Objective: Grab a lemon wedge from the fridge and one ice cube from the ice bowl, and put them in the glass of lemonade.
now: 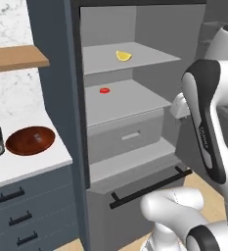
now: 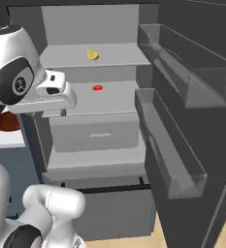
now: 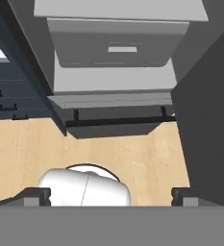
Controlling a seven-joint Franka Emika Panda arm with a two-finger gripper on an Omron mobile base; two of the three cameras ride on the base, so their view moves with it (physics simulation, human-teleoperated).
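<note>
Grey fridge (image 1: 149,29) shelves (door open), white counter (image 1: 37,162), wood floor (image 3: 31,149).

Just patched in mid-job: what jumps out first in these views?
The fridge stands wide open, with the bright lemon wedge alone on its top shelf and a small flat red item on the shelf below. Left of the fridge, the reddish-brown ice bowl sits on the white counter. The white arm rises in front of the fridge.

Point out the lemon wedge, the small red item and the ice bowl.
lemon wedge (image 1: 123,56), left base view, its yellow middle.
small red item (image 1: 104,90), left base view, its flat top.
ice bowl (image 1: 30,139), left base view, its brown inside.
</note>
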